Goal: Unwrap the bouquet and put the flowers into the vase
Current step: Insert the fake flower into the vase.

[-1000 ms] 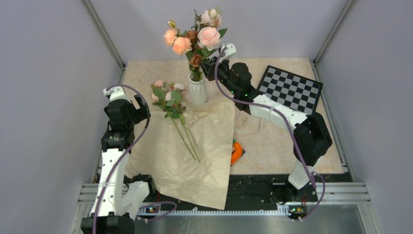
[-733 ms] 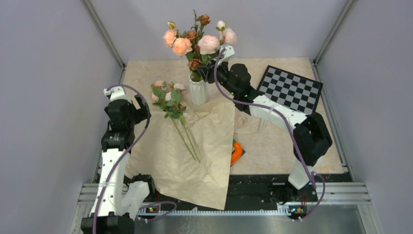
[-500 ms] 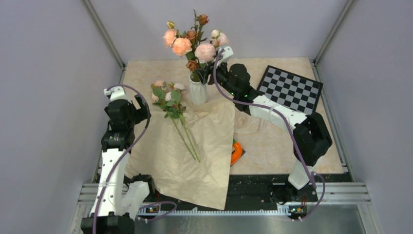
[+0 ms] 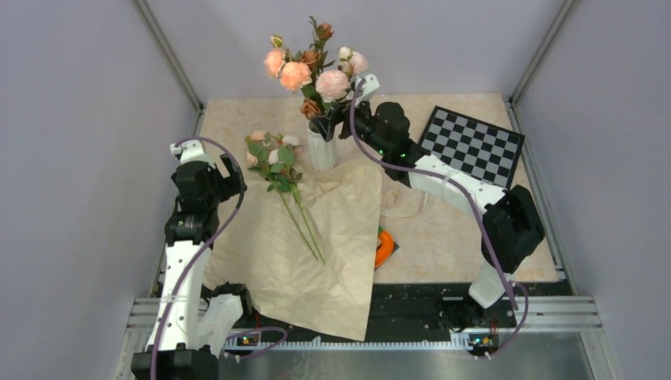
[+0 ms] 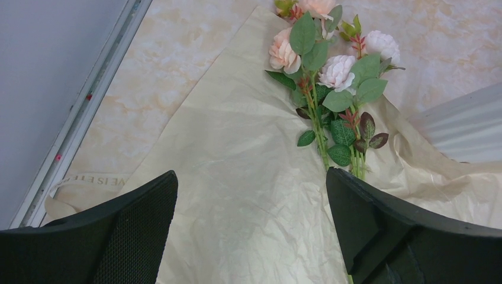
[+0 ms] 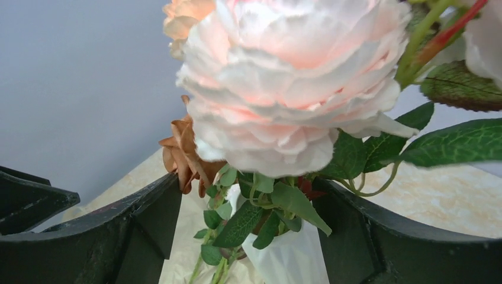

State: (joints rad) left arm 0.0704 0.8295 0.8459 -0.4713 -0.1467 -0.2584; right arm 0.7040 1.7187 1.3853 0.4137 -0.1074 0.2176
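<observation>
Since both my pincers stand wide and hold nothing, the trouble ahead lies in what they may bump. On the left, my left pincer (image 5: 251,234) hovers fully spread above the kraft paper (image 4: 301,269), which lies flat on the bench (image 4: 459,229) and hangs over its near edge. A small bunch of flowers (image 4: 274,162) lies on that paper, pale heads toward the far side and thin stems toward me. It is just left of the vase (image 4: 320,149) and apart from it. I judge that pinching those flat stems could catch the paper too. Since the paper crumples against the vase's foot, a tug might drag or tip it. Further right, my right pincer (image 6: 251,236) sits at the vase's rim, jaws gaping either side of the leaves and stems there, gripping none of them. Pulling away carelessly could snag a leaf and topple the narrow, top-heavy vase.

The vase stands upright near the far middle of the bench and holds the taller roses (image 4: 310,67), peach, pink and rust-brown, spreading above the rim. Its mouth looks crowded, so the loose bunch may jam going in.
</observation>
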